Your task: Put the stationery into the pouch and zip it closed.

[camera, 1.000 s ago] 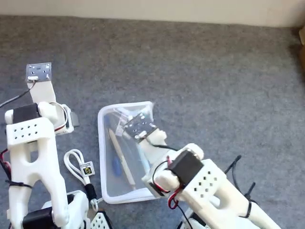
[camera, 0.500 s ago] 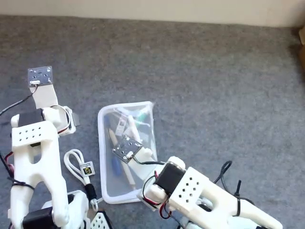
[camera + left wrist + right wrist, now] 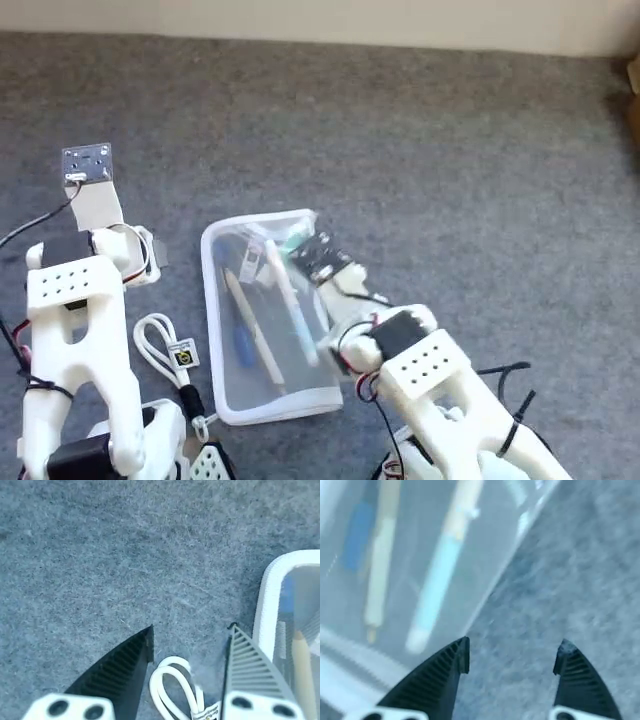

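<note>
Left claw [image 3: 191,630]: fingers spread, empty, above the grey carpet-like table [image 3: 450,150], a white cord loop [image 3: 172,685] below it. Right claw [image 3: 514,645]: spread, empty, over the side edge of the pouch [image 3: 485,555]. The pouch is clear with a white border and lies flat between the arms, pens [image 3: 255,335] inside. The high view adds a pale wall strip [image 3: 320,15] at the far edge

Grey carpet [image 3: 450,150] right across the surface. A white cord [image 3: 160,345] lies looped on it at the near left, with a small tag [image 3: 182,352] attached. There's a pale strip [image 3: 320,20] along the far edge and something brown [image 3: 634,90] at the right edge.
</note>
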Controlling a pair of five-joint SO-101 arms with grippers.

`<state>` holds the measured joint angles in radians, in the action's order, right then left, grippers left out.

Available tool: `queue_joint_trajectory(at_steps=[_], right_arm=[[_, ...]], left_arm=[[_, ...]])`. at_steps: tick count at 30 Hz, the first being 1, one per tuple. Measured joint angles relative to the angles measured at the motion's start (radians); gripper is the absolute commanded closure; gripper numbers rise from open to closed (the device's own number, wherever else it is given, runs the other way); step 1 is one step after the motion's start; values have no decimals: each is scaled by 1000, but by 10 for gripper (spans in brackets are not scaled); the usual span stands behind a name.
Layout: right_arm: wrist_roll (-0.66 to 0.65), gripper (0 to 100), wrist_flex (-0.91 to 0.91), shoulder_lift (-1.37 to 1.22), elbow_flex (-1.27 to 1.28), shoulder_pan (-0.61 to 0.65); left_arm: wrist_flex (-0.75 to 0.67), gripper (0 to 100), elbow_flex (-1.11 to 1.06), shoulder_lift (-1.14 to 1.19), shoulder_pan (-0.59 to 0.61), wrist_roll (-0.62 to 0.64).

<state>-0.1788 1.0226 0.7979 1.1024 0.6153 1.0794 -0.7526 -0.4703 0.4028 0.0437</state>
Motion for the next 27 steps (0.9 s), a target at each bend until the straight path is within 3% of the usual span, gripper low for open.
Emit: queue_joint_trajectory(at_steps=[4,13,20,27], right_arm=[[-12,738,9,-2,0,-35],[-15,738,169,152,0,12],[95,738,342,338,-15,187],[169,736,434,273,-91,370]], left_arm=[[0,769,0,0,0,0],[0,769,0,0,0,0],[0,769,0,0,0,0],[0,769,0,0,8,0]])
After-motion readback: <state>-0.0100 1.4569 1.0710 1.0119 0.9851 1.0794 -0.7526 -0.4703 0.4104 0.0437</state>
